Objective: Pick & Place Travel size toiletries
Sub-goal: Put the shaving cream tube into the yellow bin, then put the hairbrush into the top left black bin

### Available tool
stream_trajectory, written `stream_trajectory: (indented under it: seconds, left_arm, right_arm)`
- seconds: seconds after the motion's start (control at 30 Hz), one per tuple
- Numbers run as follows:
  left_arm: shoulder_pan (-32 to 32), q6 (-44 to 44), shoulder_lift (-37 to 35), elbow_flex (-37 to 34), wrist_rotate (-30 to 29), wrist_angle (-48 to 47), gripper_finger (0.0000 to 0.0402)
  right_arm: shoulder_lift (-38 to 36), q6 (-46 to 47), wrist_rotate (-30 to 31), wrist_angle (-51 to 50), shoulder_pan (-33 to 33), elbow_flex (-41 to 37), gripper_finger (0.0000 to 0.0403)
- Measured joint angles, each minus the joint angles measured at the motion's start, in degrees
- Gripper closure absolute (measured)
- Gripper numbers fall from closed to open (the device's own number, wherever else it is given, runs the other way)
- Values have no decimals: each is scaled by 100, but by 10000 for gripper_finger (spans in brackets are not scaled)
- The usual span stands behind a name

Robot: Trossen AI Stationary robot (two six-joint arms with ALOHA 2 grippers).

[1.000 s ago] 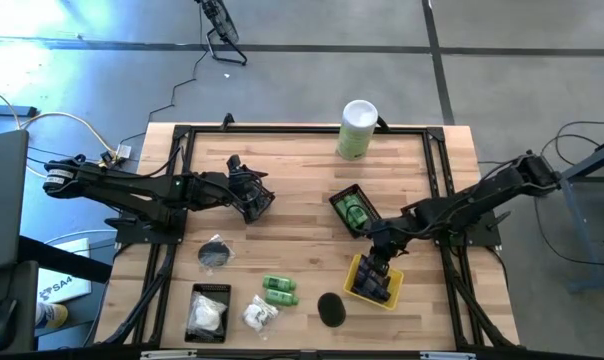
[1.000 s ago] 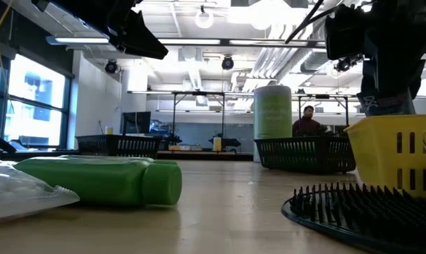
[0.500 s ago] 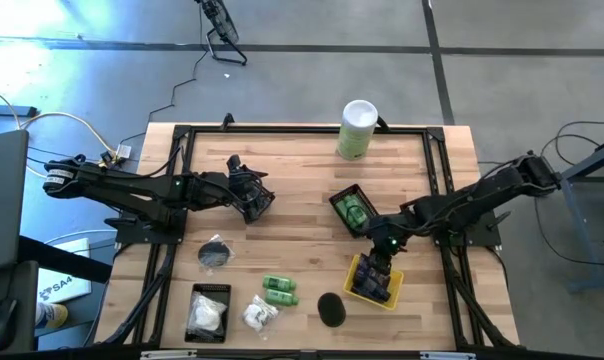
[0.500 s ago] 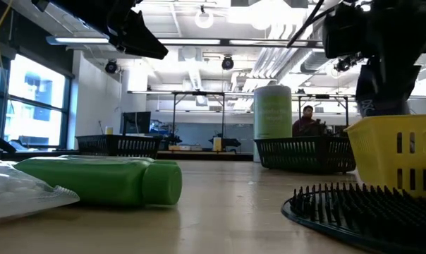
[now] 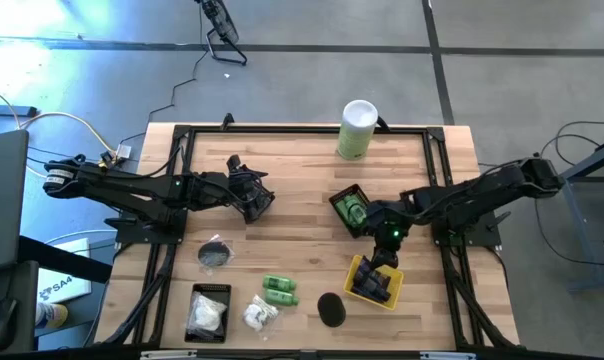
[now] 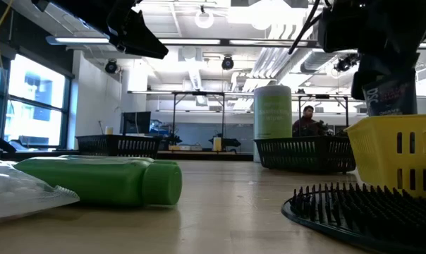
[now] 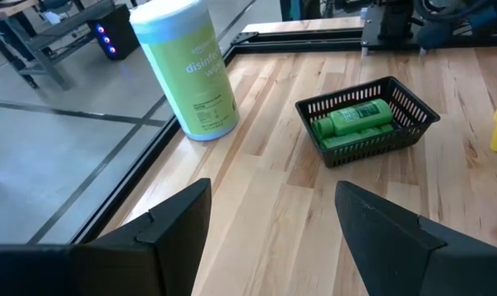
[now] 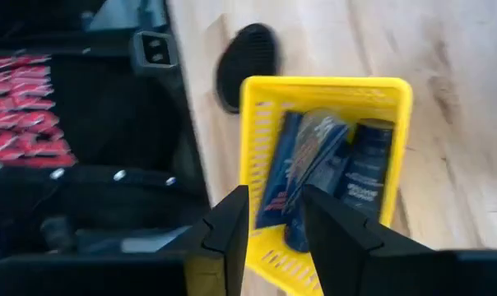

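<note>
right end effector (image 5: 381, 262) hovered over yellow basket (image 5: 359, 291) of navy tubes (image 8: 322, 177), fingers parted, nothing gripped, left end effector (image 7: 269, 218) spread wide, empty

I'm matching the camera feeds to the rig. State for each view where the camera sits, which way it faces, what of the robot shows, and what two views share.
High view: overhead, straight down on the table; both arms, left gripper, right gripper.
Low view: table height, level toward the room; a green bottle close, arms overhead.
Left wrist view: forward past its open fingers at the black basket and wipes canister.
Right wrist view: down past its fingers into the yellow basket of navy tubes.
Shared: the yellow basket shows in high, low and right wrist views.
</note>
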Motion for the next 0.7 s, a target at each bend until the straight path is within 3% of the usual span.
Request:
stream_trajectory:
  seconds: [0.33, 0.57, 0.7]
  left_arm:
    - [2, 0, 0, 0, 2, 2, 148]
    - [0, -20, 0, 0, 17, 5, 148]
    - [0, -34, 0, 0, 20, 6, 148]
  right_arm:
    - [-160, -762, -1243, -55, -512, 0, 302]
    - [-237, -1378, -1252, 128, -844, 0, 302]
    - [-232, -1663, -909, 408, -1020, 0, 302]
